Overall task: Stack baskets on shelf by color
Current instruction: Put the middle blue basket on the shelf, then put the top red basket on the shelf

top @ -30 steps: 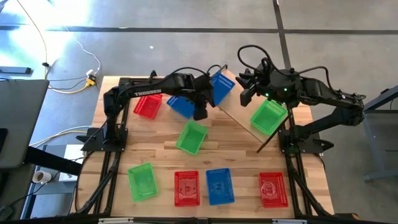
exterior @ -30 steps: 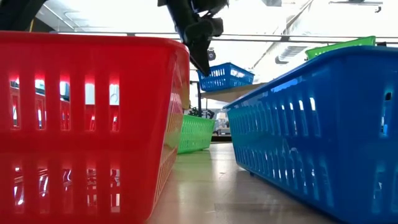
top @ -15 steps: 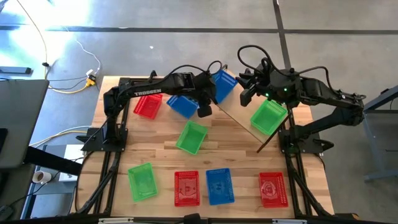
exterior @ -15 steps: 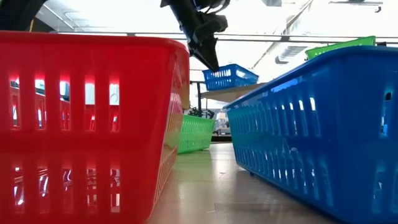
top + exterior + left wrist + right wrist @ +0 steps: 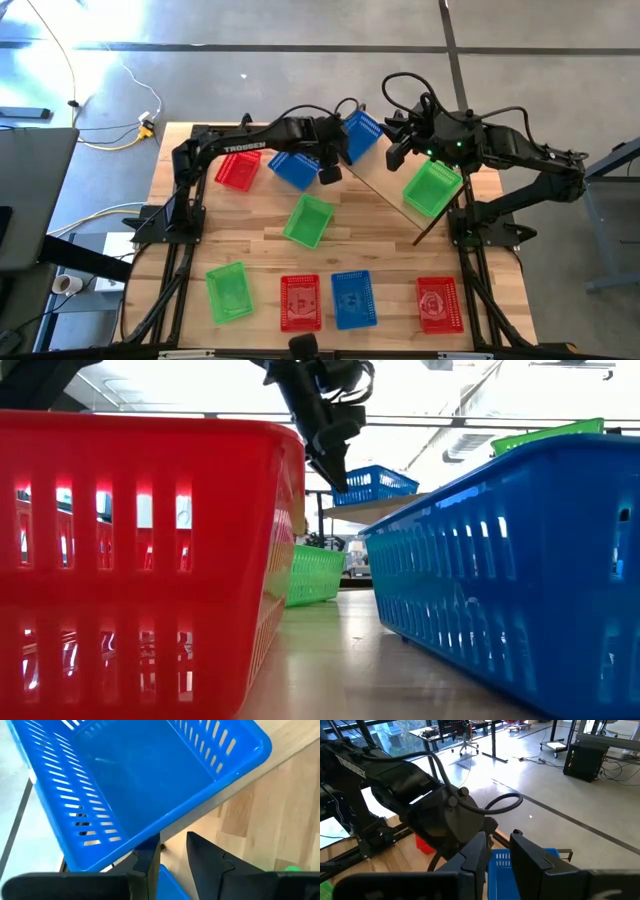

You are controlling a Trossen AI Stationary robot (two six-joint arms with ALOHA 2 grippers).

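A blue basket (image 5: 360, 133) sits on the far end of the light-wood shelf (image 5: 385, 185). It also shows in the low view (image 5: 375, 482) and fills the left wrist view (image 5: 140, 780). My left gripper (image 5: 328, 172) is open and empty, just at the basket's left side. A green basket (image 5: 432, 187) sits on the shelf's near end. My right gripper (image 5: 393, 152) hangs open and empty above the shelf between the two baskets. My left gripper has one fingertip (image 5: 147, 855) right under the blue basket's long rim (image 5: 145, 837). I cannot tell whether it touches. Nothing lies between the two fingers.
On the table left of the shelf lie a red basket (image 5: 237, 170), a blue basket (image 5: 293, 170) and a green basket (image 5: 308, 220). Along the near edge stand green (image 5: 228, 290), red (image 5: 300, 300), blue (image 5: 352, 298) and red (image 5: 438, 303) baskets.
The blue basket has shifted a little farther onto the shelf's far end. My left gripper has followed it toward the shelf, then dropped slightly beside it.
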